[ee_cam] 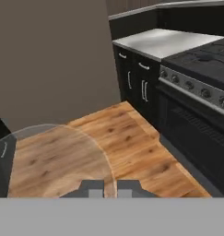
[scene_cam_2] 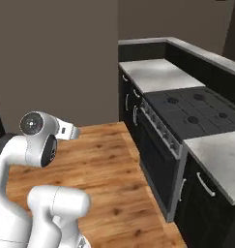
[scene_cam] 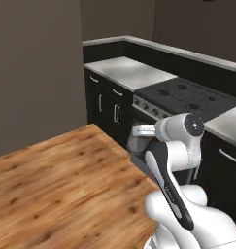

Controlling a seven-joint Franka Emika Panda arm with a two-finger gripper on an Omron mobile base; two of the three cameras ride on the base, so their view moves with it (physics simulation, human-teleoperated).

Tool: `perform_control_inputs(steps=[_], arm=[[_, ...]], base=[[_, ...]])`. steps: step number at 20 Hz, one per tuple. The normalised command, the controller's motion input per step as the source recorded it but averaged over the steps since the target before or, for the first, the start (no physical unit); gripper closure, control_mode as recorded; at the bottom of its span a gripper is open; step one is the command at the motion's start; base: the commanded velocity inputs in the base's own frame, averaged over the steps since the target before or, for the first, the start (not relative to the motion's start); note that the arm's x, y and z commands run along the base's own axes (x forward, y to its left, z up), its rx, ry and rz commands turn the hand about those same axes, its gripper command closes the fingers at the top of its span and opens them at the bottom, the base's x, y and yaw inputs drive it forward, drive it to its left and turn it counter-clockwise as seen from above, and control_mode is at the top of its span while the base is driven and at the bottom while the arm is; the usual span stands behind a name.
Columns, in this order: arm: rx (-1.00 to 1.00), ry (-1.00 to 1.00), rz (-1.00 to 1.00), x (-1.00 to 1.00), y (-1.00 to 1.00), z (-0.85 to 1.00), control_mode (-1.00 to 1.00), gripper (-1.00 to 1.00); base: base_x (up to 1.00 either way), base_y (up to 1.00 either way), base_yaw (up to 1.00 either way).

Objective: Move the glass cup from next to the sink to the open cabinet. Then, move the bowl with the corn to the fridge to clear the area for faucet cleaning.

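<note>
The white arm is folded back on itself above the wood floor (scene_cam: 66, 180) beside the black stove (scene_cam_2: 186, 114), its gripper (ee_cam: 110, 188) clamped on the rim of the glass cup (ee_cam: 58, 161), held up close before the hand.

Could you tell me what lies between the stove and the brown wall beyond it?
A grey countertop over black base cabinets spans that stretch, from the stove to the wall, in the right base view.
</note>
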Motion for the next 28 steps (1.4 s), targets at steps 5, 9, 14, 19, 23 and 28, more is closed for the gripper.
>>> perform_control_inputs(steps=[5,9,14,19,23,28], arm=[[0.0,0.0,0.0,0.0,0.0,0.0,1.0,1.0],[0.0,0.0,0.0,0.0,0.0,0.0,1.0,1.0],[0.0,0.0,0.0,0.0,0.0,0.0,1.0,1.0],[0.0,0.0,0.0,0.0,0.0,0.0,1.0,1.0],[0.0,0.0,0.0,0.0,0.0,0.0,1.0,1.0],[0.0,0.0,0.0,0.0,0.0,0.0,1.0,1.0]], base=[[0.0,0.0,-1.0],[0.0,0.0,-1.0],[0.0,0.0,-1.0],[0.21,0.0,-0.77],[0.09,0.0,-0.03],[0.02,-0.08,-0.02]])
